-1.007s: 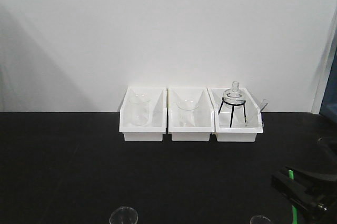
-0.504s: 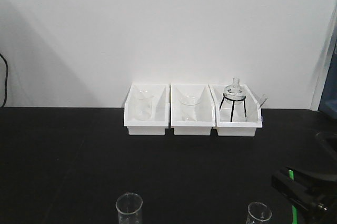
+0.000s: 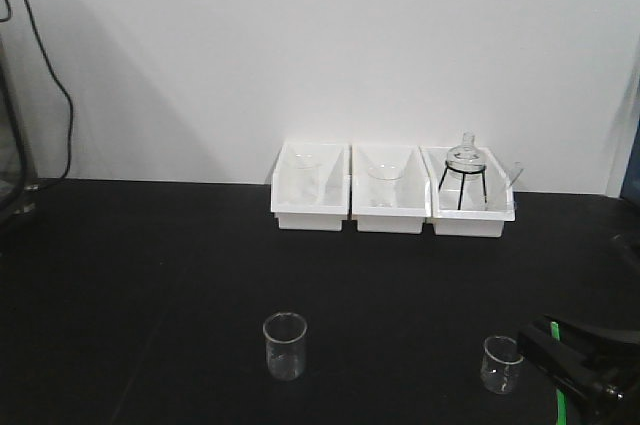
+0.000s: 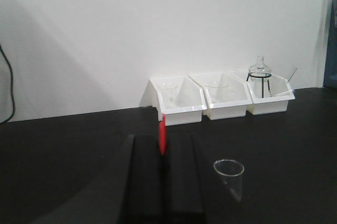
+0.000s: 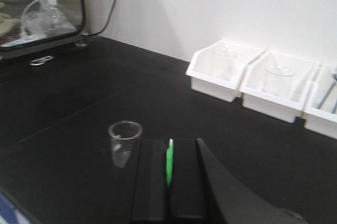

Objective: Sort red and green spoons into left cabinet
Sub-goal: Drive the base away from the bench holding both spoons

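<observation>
The left claw point(image 4: 162, 142) is clamped on the red spoon point(image 4: 162, 126). The right claw point(image 5: 169, 145) is clamped on the green spoon point(image 5: 168, 171). Both are over the black bench point(image 3: 150, 275), with the white bins point(image 3: 390, 203) at 12 o'clock.

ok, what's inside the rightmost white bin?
A round glass flask on a black wire stand. The front wall of the bin hides the stand's feet and the floor.

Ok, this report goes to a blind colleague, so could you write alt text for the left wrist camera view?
The left claw is shut on a red spoon, which pokes out ahead of it over a black table. Beyond stand a glass beaker and three white bins in a row against a white wall.
</observation>
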You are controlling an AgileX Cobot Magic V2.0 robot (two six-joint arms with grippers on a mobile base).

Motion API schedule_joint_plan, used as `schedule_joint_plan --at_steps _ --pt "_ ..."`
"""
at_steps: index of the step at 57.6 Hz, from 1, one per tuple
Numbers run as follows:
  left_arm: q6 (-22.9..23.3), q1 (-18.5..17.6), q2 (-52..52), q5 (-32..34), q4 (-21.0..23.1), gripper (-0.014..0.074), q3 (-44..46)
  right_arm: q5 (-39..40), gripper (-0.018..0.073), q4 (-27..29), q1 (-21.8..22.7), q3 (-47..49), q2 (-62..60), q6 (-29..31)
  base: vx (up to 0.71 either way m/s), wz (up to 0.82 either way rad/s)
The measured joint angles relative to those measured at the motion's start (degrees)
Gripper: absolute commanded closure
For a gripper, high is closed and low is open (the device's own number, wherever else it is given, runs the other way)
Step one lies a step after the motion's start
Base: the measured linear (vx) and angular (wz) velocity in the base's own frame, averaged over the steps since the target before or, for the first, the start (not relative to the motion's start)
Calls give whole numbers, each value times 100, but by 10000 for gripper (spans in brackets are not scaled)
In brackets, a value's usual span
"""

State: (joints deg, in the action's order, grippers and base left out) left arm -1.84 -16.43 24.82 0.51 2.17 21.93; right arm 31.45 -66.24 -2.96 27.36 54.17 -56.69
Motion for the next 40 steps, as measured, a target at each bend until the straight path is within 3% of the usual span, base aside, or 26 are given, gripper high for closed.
schedule_joint_plan --at_steps 40 --pt "0 0 0 0 0 566 0 0 564 0 0 -2 0 0 -15 48"
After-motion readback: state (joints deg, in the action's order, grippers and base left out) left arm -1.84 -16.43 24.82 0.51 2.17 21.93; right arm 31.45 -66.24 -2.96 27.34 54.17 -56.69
